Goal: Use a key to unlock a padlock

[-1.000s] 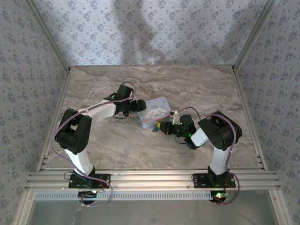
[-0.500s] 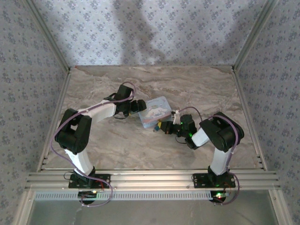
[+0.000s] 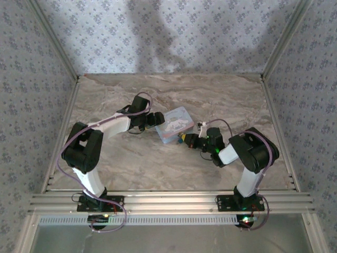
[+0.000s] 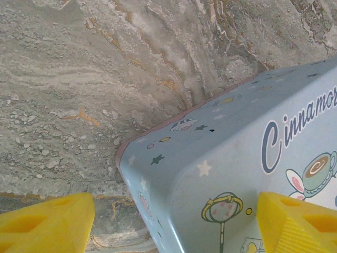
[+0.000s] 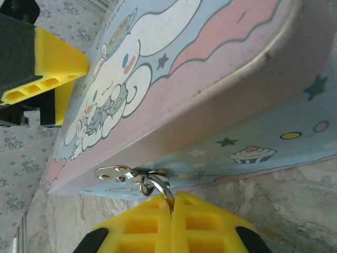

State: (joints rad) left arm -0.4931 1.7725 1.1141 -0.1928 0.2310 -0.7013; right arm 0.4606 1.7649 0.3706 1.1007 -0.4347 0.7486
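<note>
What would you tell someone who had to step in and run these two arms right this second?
Left gripper: open, jaws wide with one corner of the light-blue tin between them. I cannot tell if they touch it.
Right gripper: shut, pinching a thin silver loop that hangs through the tin's clasp. It is probably the padlock's shackle, but I am not sure.
Done: the arms are in place, the left at one end of the tin on the table, the right at its clasp.
Left: I cannot make out the key or whether the lock is open, so treat unlocking as yet to do.
</note>
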